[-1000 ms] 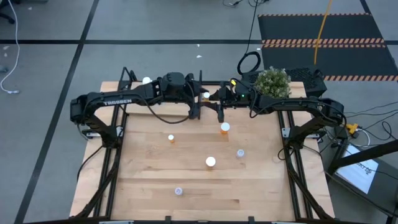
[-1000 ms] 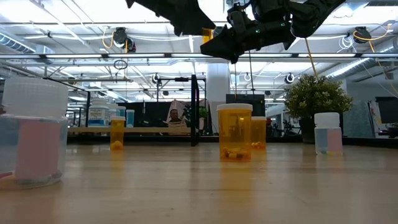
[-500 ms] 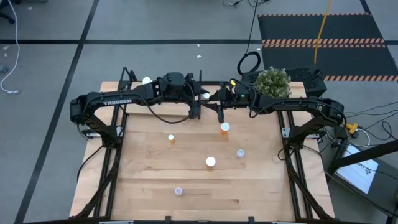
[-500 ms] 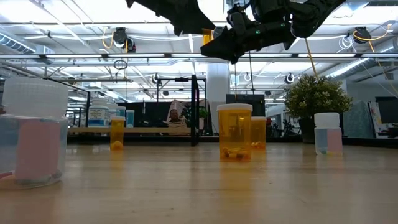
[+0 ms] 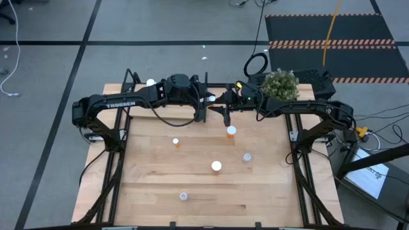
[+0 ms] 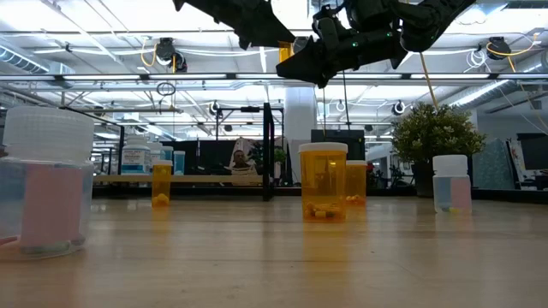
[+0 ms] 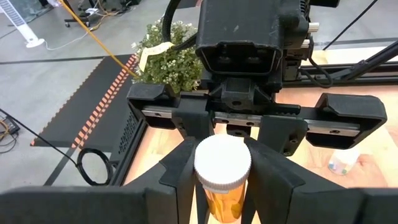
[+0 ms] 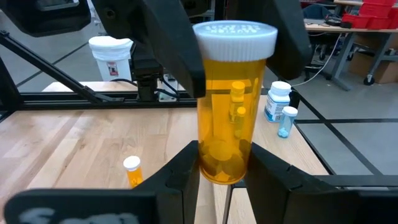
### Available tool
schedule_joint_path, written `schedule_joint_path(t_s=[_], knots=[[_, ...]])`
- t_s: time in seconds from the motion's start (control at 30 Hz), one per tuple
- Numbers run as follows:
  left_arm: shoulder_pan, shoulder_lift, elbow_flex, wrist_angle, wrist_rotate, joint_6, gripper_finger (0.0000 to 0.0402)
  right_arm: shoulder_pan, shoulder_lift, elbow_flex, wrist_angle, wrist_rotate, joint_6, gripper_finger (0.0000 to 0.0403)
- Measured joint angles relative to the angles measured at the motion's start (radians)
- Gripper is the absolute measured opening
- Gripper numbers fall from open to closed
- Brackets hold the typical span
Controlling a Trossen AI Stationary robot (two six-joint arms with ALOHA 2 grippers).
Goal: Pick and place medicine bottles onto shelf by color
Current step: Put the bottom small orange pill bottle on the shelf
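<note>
Both arms meet above the far edge of the desk (image 5: pixel 153 191), near its middle. An orange medicine bottle (image 8: pixel 233 99) with a white cap hangs in the air between them, clear of the desk. The right gripper (image 8: pixel 225 163) has its jaws clenched on the lower body of this bottle. The left gripper (image 7: pixel 221 186) faces it, its jaws set on either side of the bottle just below the cap; whether they press it cannot be told. On the desk stand further medicine bottles: one orange (image 5: pixel 231 131) just below the grippers, a small orange one (image 5: pixel 176 142) left of centre, a white-capped one (image 5: pixel 216 167) at the centre, and a pale one (image 5: pixel 183 196) toward the near edge.
</note>
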Motion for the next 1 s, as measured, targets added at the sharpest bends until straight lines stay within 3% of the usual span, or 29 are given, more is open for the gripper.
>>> schedule_joint_path(t_s=[0.57, 1.0], knots=[[0.0, 0.0, 0.0, -0.008, -0.018, -0.015, 0.013, 0.0, 0.0, 0.0, -0.001, 0.0, 0.009, 0.0111], [0.01, -0.024, -0.002, -0.043, -0.076, -0.075, 0.0131, -0.001, -0.001, 0.0, -0.029, 0.002, 0.027, 0.0233]])
